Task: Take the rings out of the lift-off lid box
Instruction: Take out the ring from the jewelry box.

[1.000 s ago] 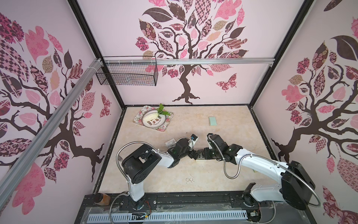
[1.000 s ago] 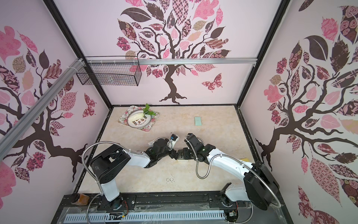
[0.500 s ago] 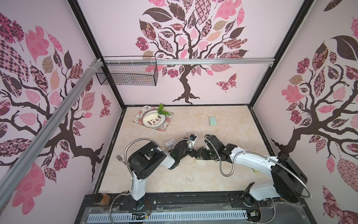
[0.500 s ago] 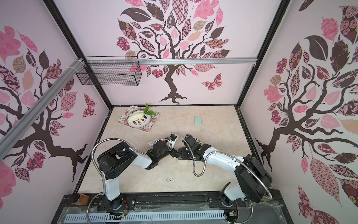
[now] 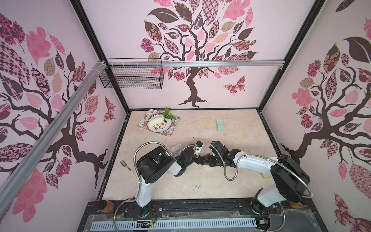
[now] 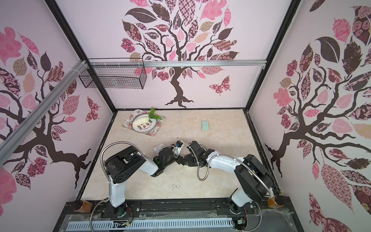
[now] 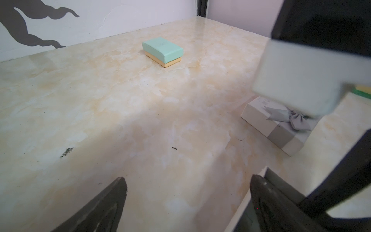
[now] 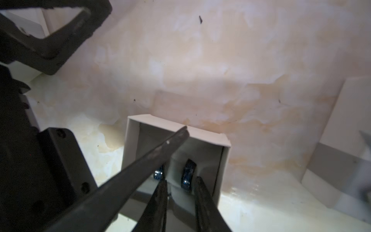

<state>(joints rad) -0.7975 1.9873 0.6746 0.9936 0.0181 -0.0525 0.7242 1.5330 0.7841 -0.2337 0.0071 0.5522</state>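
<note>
— What is different from a second ago?

— Going from the left: nothing at the left pincer [image 7: 188, 178]. It stays spread to its widest and holds nothing. One of its fingers [image 8: 140, 164] reaches slantwise over the open lift-off lid box [image 8: 204, 135]. Whether it touches the wall cannot be told.

— Where is this box?

— Near the centre of the desk [image 5: 176, 192], under both wrists and mostly hidden in both top views. A white lid [image 7: 279, 124] with a grey bow, which seems to belong to the box, lies just beside it.

— And on the right?

— There is the change. The right arm has leaned in, and the right pincer [image 8: 180, 180] has narrowed. Its two fingers now stand on either side of a black ring [image 8: 188, 170], which is upright in its slot. Whether they already press it is not visible.

— What does it mean for the task?

— Probably the grasp is almost made, and the lift comes next. A second ring [image 8: 158, 173] waits in the next slot, half hidden. Two silvery rings [image 5: 196, 186] already lie on the desk at about 6 o'clock, so the task looks partly done. The closed mint box [image 5: 220, 126] at 1 o'clock is well apart.
</note>
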